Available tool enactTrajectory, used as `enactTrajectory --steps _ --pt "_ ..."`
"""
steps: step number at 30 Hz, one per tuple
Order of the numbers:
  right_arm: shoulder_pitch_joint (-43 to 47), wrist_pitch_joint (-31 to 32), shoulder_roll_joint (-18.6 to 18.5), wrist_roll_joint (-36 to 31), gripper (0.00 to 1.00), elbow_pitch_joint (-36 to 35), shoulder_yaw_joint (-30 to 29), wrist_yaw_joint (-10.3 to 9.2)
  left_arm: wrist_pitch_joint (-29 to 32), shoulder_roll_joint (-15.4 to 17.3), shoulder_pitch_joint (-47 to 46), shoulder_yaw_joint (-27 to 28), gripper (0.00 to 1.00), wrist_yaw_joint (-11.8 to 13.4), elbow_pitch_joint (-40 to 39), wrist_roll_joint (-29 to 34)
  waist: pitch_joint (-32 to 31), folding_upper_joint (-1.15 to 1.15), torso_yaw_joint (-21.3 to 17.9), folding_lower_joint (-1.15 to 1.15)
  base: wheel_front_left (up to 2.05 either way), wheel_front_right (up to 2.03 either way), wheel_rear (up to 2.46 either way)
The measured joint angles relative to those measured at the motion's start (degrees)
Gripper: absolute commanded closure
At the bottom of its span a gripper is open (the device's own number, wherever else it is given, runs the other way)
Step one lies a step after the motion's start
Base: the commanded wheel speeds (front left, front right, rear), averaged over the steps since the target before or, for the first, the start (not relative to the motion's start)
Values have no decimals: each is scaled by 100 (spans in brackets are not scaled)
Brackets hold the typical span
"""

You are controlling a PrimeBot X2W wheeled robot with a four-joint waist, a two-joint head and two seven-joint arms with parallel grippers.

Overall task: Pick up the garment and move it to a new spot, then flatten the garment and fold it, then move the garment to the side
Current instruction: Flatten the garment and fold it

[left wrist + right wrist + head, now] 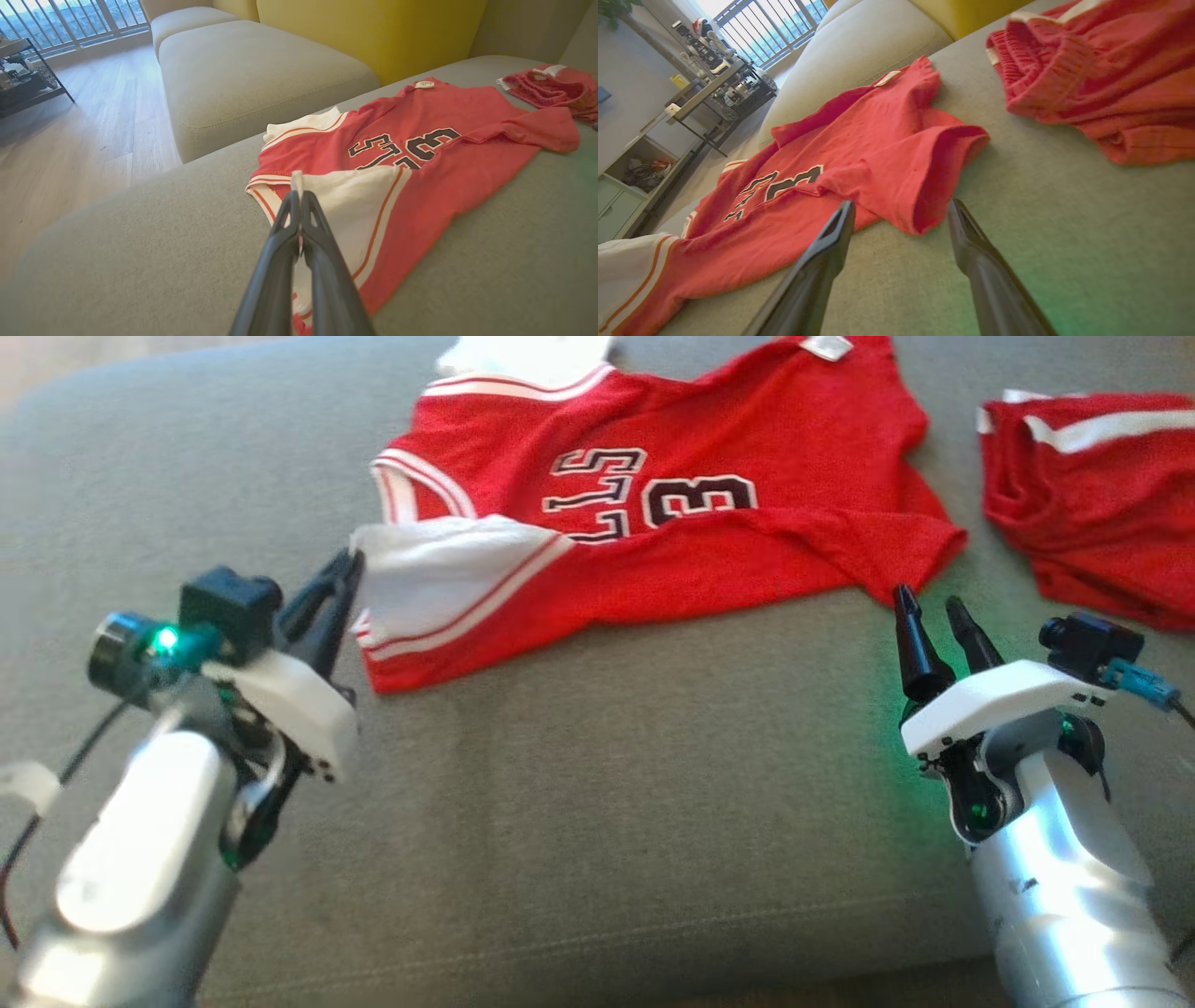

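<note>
Grip first: your left gripper (353,560) is pressed shut on a white corner of the jersey (803,439) — the left wrist view shows a little white bit poking out past the closed tips. I think you hold that corner because it is folded over on top of the red front. It has to be pulled back out before the jersey can lie flat. Your right gripper (929,602) is spread wide with nothing in it. It sits just beside the red corner on the other side, so it looks ready to take that side and lift both ends together. I can't tell if it touches the cloth yet. The jersey lies on the grey sofa (607,803), rumpled, with a fold across the middle. Red shorts (1092,495) lie apart from it on your right, so mind you don't catch them. The dark writing on the front is sideways to you and partly hidden by the fold — I can read "LLS" and a "3". A small white tag (826,345) sits at the far edge, but its print is too small to read.
</note>
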Motion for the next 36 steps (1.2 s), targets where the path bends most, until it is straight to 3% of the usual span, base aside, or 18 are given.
enactTrajectory --steps 6,17,24,25,26,27,28,36 --pt "-211 -77 1 36 0 666 -279 0 8 1 388 -122 100 203 -539 15 -96 0 301 0 0 0 0" --pt "-720 -196 -1 249 0 1593 -834 0 63 1 485 -267 100 293 -888 63 2 0 504 0 0 0 0" --pt "-999 -265 -5 430 0 1905 -876 0 118 0 500 -311 100 310 -899 63 69 0 549 1 0 0 0" --pt "-1010 -287 -9 431 3 1938 -871 0 118 1 500 -313 100 311 -903 63 74 0 547 0 0 0 0" --pt "-1025 -289 -14 443 62 1967 -862 0 118 2 500 -314 100 314 -904 63 78 0 545 1 0 0 0" --pt "-1048 -291 -16 479 90 1998 -849 0 120 3 500 -315 100 314 -904 63 79 0 544 1 0 0 0" --pt "-1078 -293 -20 489 100 2034 -836 0 146 3 499 -315 100 315 -904 63 79 0 540 1 0 0 0" --pt "-1056 -308 -20 550 100 1906 -472 0 92 36 500 -330 100 495 -878 160 -63 0 455 1 0 0 0"
